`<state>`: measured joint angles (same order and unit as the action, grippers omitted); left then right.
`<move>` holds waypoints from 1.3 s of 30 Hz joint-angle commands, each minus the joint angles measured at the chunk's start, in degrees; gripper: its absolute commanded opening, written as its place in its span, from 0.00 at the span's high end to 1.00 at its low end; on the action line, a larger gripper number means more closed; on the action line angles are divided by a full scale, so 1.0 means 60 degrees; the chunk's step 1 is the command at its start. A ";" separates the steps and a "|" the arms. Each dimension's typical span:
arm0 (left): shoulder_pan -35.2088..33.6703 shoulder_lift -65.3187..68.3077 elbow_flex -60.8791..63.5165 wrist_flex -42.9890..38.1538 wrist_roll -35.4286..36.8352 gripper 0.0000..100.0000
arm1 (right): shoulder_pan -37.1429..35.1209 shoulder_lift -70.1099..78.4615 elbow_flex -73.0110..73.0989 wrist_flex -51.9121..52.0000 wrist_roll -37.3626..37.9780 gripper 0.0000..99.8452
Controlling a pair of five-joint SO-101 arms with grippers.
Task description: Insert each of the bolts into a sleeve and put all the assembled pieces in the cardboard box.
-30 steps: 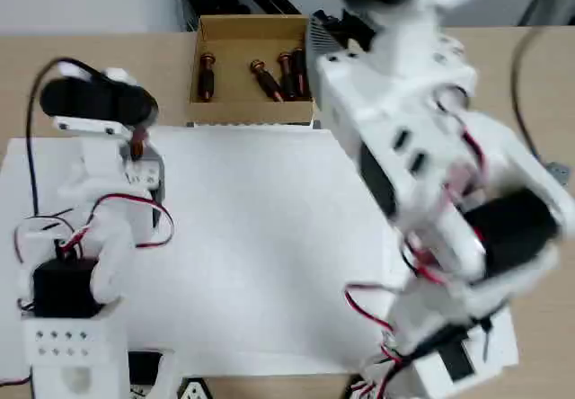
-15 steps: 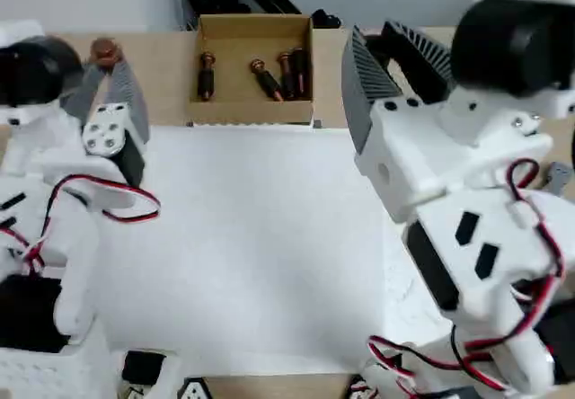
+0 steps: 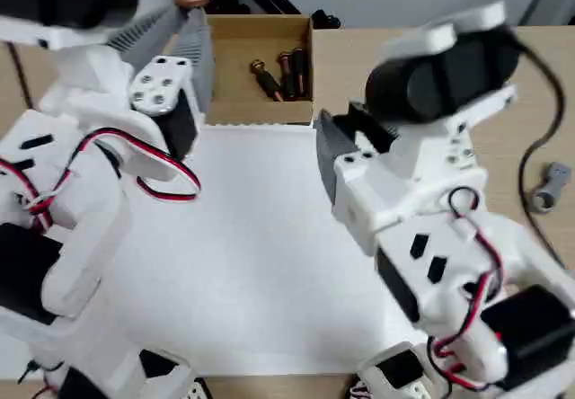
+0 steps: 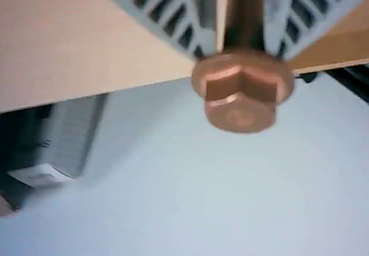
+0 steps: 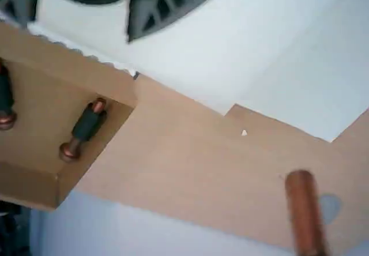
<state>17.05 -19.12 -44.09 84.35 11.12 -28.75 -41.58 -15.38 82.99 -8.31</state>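
The left gripper (image 4: 242, 31) clasps a bolt (image 4: 239, 97) by the box (image 3: 256, 111), which holds assembled pieces (image 3: 278, 74). The right gripper (image 3: 329, 158) hangs over the white sheet (image 3: 260, 255); its grip cannot be told.

Open room mid white sheet (image 3: 260, 255).
We find left arm (image 3: 85, 192) and right arm (image 3: 422, 228) flanking it, cardboard box (image 3: 259, 111) at its far edge.

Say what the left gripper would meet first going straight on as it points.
Nothing near, it seems: the left gripper aims its bolt past the table edge at a pale backdrop. Depth unclear.
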 commanded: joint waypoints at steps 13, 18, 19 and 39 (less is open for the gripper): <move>0.0747 0.0747 -0.1663 0.0908 0.1363 1.00 | -0.0271 -0.5663 1.0271 -0.8388 0.0791 1.00; 0.0938 0.0762 -0.1414 0.0850 0.1524 0.99 | -0.0623 -0.5722 1.0505 -0.8256 0.0777 1.00; 0.0864 0.0762 -0.1311 0.0850 0.1436 0.99 | -0.0623 -0.5736 1.0505 -0.8139 0.0777 1.00; -0.0117 0.2652 0.3919 0.2696 0.0249 0.93 | 0.2879 -0.5766 1.0432 -0.8125 0.0205 1.00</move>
<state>16.44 -5.32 -21.05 99.03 13.05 -12.75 -75.16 48.09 35.60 -6.55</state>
